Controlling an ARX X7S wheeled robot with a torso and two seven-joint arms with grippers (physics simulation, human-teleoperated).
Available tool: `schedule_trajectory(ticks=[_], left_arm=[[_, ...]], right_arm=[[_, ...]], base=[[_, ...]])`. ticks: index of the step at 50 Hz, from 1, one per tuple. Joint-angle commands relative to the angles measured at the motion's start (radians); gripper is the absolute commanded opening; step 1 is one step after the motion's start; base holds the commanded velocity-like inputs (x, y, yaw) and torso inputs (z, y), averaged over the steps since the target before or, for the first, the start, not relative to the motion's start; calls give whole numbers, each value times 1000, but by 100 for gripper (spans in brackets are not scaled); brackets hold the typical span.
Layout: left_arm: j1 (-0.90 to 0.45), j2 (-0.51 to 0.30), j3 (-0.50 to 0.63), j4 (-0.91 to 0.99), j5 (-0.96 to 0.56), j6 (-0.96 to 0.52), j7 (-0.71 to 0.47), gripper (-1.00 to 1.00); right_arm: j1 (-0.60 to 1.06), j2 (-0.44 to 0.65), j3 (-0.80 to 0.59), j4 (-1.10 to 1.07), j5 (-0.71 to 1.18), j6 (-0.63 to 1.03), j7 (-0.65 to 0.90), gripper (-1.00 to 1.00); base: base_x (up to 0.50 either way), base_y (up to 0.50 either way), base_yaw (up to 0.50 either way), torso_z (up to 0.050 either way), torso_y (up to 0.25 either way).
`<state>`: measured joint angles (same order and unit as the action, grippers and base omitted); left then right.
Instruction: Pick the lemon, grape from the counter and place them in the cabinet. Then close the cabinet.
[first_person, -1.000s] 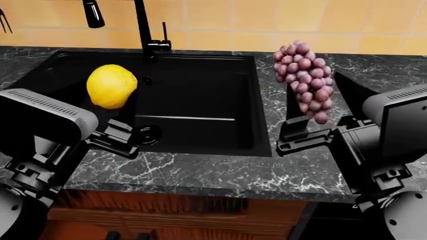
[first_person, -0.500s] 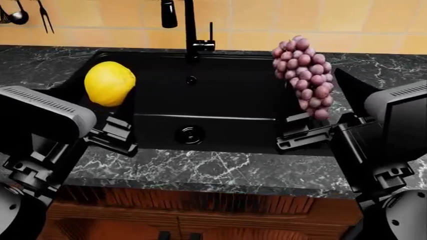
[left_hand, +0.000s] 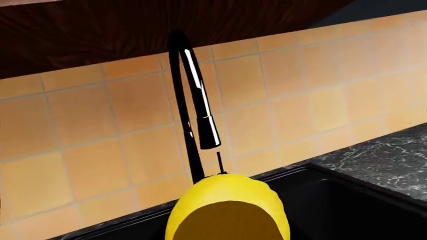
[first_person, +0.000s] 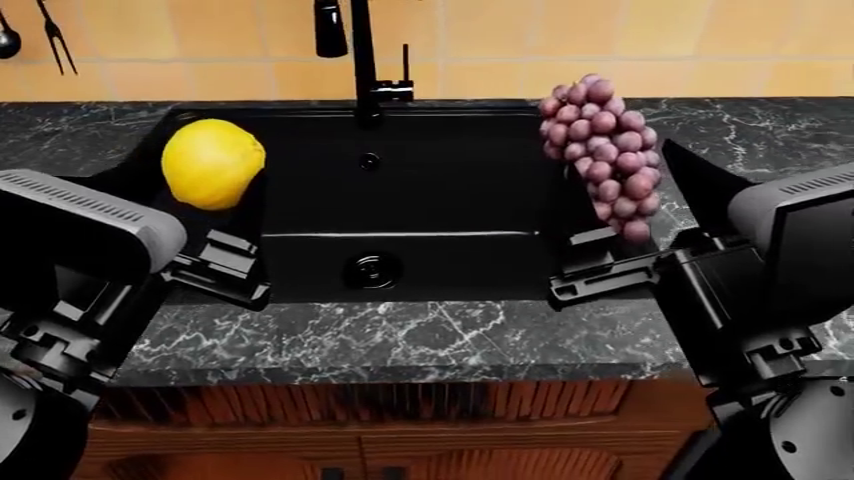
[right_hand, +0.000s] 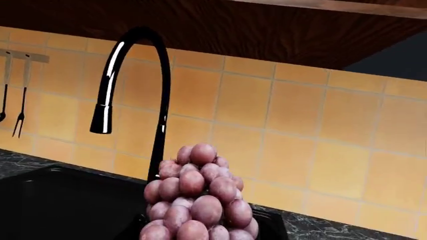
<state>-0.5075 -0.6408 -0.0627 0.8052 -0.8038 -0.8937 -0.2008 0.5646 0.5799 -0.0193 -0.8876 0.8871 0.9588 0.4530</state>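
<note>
lemon (first_person: 212, 163): sitting in the left gripper (first_person: 220, 235), jaws closed on it, lifted off the desk (first_person: 400, 345) and hanging over the left side of the sink (first_person: 400, 190).
grape (first_person: 603, 158): hanging upright in the right gripper (first_person: 607, 255), jaws closed on its lower end, above the sink's right rim.
grip detail: pads are hiding behind the fruit in both wrist views, so I'm reading the hold from the head view only.
risk 1: the bunch is standing tall over a low grip, so I'm expecting it to tip or slip out on a fast swing.
risk 2: the lemon is smooth and round; any loosening and it is dropping into the basin, an awkward place to recover it from.
risk 3: both arms are holding nearly still while my body moves; crossing toward one cabinet door could be knocking them into each other.
obstacle: the faucet (first_person: 358, 55) is standing between the arms at the back of the sink.
cabinet: dark wood underside (right_hand: 220, 25) is showing above the tiles in the wrist views; I cannot tell if a door is open.
around: utensils (first_person: 51, 35) are hanging on the wall, well clear on the left.
</note>
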Motion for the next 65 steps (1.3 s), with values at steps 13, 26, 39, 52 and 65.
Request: schedule_trajectory(ticks=[13,26,39,52,65], left_arm=[[17,-10,-34,8,-28,19,-16,-100],[-143,-20,-14,13,-119,-102,-83,-100],[-330,-41,-36,15,-273,-240,-174,-100],[-418,-61,-29,14,-346,-293,-205,-100],[-459,-74,-6,-1,-356,-312,-215,-100]], right_arm=[[4,10,-20,-4,-56,-22,-13,-100],[116,30,54,9,93,76,44,-100],[291,43,72,28,269,188,115,-100],[409,56,63,58,372,248,167,-100],[433,73,60,74,400,255,170,-100]], base=[[133,431,0,0,1],[214,2,0,0,2],[128,-2,0,1,1],[204,-3,0,0,2],[156,-3,0,1,1]])
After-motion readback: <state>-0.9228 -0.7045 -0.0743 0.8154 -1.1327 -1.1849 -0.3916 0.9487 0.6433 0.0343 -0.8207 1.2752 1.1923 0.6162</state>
